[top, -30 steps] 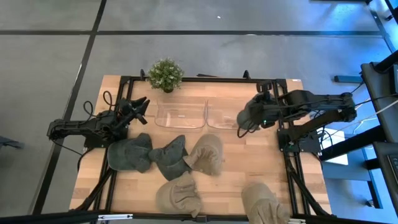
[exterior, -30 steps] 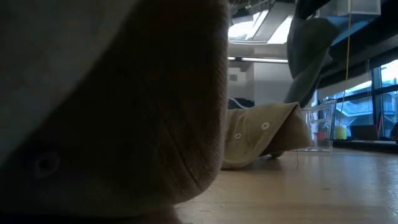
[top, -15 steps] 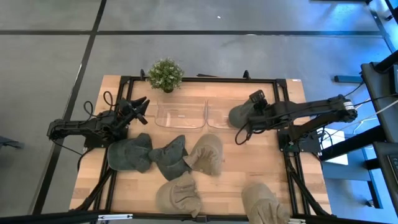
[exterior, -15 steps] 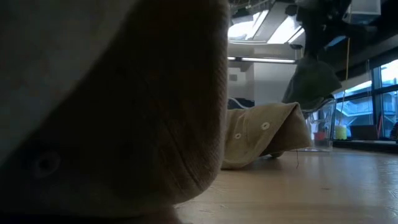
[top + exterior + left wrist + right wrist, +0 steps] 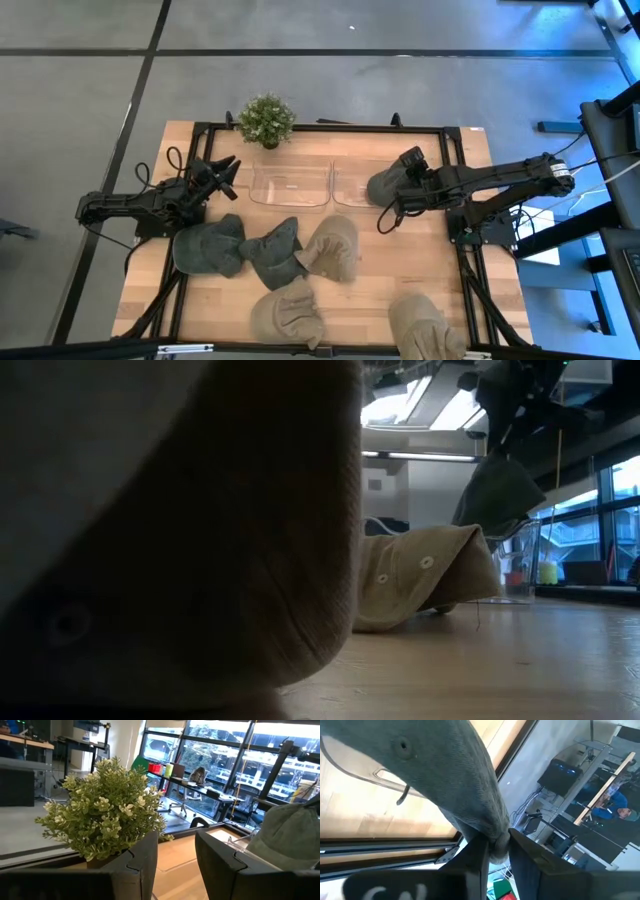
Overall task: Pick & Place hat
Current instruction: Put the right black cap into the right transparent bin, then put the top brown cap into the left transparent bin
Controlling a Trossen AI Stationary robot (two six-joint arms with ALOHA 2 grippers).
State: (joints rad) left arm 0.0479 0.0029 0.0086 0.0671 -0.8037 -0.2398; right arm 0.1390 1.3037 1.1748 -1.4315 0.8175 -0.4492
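Evidently the right gripper (image 5: 495, 851) pinches the grey hat (image 5: 386, 186) by its edge so it hangs directly over the clear bin (image 5: 352, 184) below, ready to drop.

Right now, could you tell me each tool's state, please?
Left tool: open, empty, near the plant.
Right tool: shut on the grey-green hat.
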